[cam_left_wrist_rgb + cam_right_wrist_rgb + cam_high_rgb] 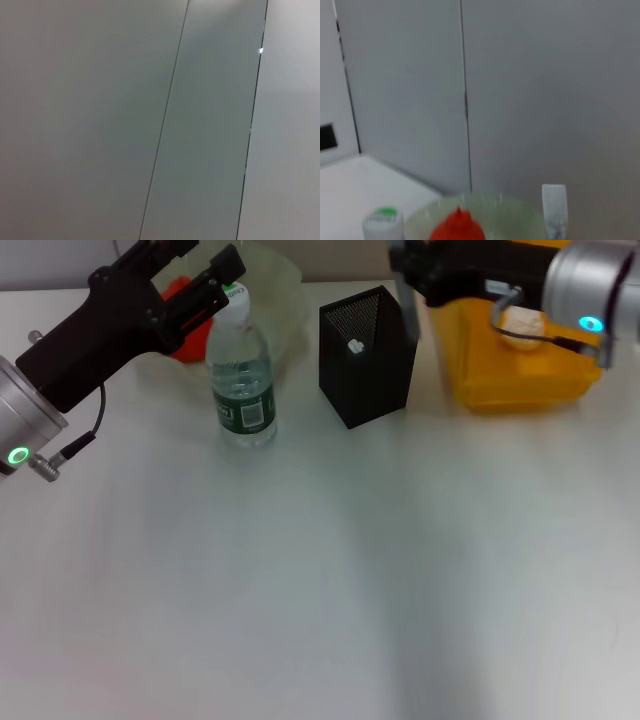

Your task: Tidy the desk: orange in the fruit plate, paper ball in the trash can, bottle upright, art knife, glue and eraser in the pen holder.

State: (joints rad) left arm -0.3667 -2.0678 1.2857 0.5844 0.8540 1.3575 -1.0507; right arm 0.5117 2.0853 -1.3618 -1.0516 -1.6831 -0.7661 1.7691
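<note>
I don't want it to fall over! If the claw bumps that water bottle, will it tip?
Probably quite easily. The bottle stands upright on the desk, tall and narrow on a small base, so a nudge near its white cap would likely topple it. It looks mostly full, which may steady it slightly. Once down, its round body would probably roll. The left claw is right beside the cap.

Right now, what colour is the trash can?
Bright yellow. The trash can shows best in the head view, partly behind the right arm.

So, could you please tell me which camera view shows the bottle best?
The head view: the bottle stands upright on the desk, fully visible with its label. The right wrist view shows only its cap; the left wrist view shows none of it.
</note>
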